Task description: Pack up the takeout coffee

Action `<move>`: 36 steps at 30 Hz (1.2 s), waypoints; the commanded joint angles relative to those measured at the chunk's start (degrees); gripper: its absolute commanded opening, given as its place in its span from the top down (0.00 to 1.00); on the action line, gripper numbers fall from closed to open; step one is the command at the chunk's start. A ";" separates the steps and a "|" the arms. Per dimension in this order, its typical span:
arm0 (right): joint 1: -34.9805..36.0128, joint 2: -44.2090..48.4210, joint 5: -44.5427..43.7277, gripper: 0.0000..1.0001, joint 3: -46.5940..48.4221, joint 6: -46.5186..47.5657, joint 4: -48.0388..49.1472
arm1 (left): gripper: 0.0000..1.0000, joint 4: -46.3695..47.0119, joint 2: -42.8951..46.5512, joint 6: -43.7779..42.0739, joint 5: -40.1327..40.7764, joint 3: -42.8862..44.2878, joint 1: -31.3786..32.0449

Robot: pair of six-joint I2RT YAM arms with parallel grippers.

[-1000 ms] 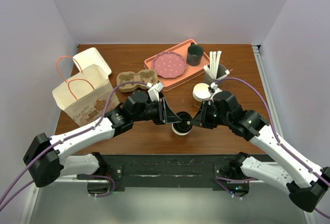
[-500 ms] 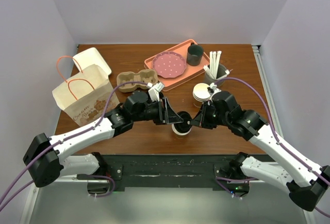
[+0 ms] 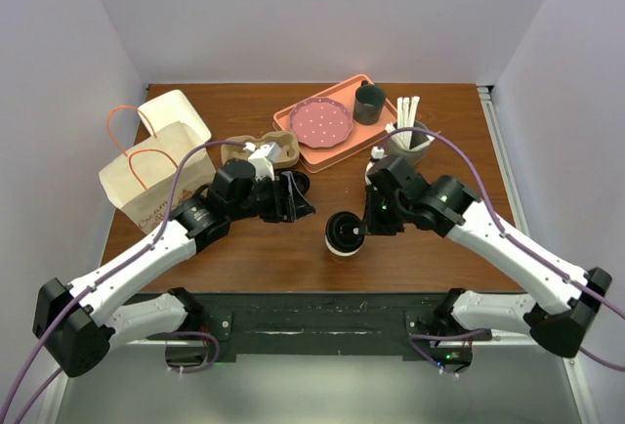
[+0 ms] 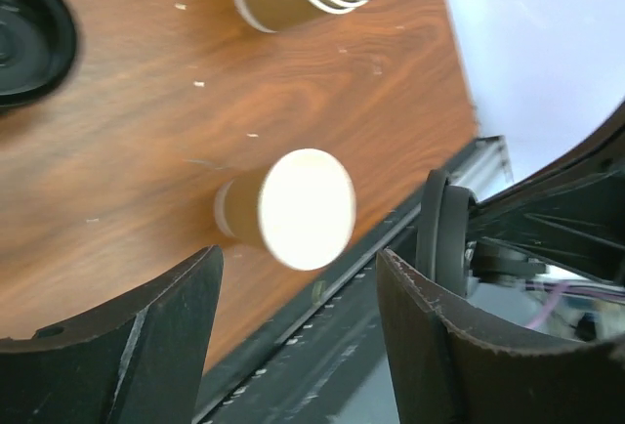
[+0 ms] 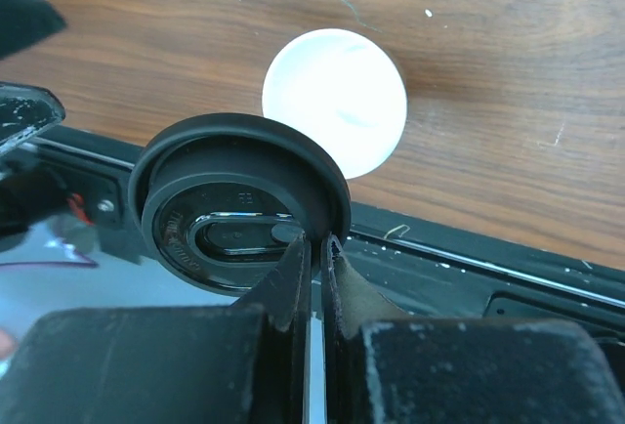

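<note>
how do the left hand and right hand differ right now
The left hand is open; the right hand is shut. The left hand holds nothing; the right hand pinches the rim of a round black plastic sip lid. The left hand is apart from the small brown kraft paper cup; the right hand is above it. Both are black, two-fingered.

A smooth wood-grain finish w/ slight sheen is being shown by the table (image 3: 264, 253). Blk plastic, semi-glossy, is being seen on the lid (image 5: 239, 204). Matt brown kraft paper w/ smooth white inside is being shown by the cup (image 4: 288, 209); matt paper by the far-left bag (image 3: 161, 178).
</note>
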State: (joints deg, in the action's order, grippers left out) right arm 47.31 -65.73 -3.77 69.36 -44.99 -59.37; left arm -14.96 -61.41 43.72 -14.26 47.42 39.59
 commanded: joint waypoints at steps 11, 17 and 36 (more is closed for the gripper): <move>4.02 -14.59 -10.11 1.00 7.19 2.19 -5.40 | 0.35 -0.51 3.05 -5.84 -2.87 -4.08 -0.40; 4.02 -19.60 -11.17 1.00 9.39 3.42 -6.55 | 0.36 -0.51 2.08 -7.34 -4.02 -4.35 -0.48; 4.02 -22.68 -12.57 1.00 5.87 3.77 -4.00 | 0.36 -1.65 3.48 -7.78 -2.97 -4.97 -0.48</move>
State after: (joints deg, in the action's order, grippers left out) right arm 51.09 -87.83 -14.02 75.96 -41.85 -64.20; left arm -17.67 -59.33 36.84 -17.61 43.13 39.38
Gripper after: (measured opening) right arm 0.026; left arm 0.643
